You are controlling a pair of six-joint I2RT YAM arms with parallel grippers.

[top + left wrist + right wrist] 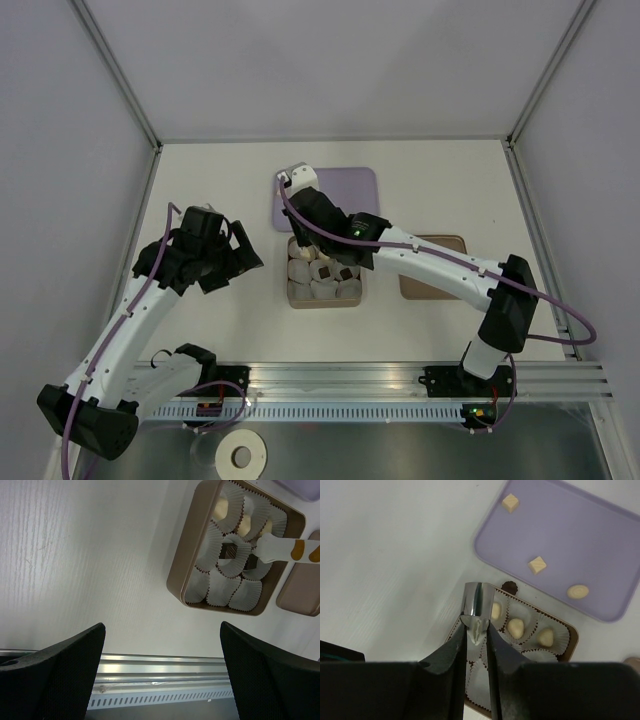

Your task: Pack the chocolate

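Right wrist view: right hand (477,630) narrow, pinching a shiny metal tool (477,600); small cream square chocolate pieces (537,565) lie beyond it on the flat purple tray (600,540); best to reach slowly, squeeze gently

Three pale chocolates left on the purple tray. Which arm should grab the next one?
Right. The right hand grips the tongs above the box edge, next to the tray holding the chocolates. The left hand is open, empty and off to the side over the table.
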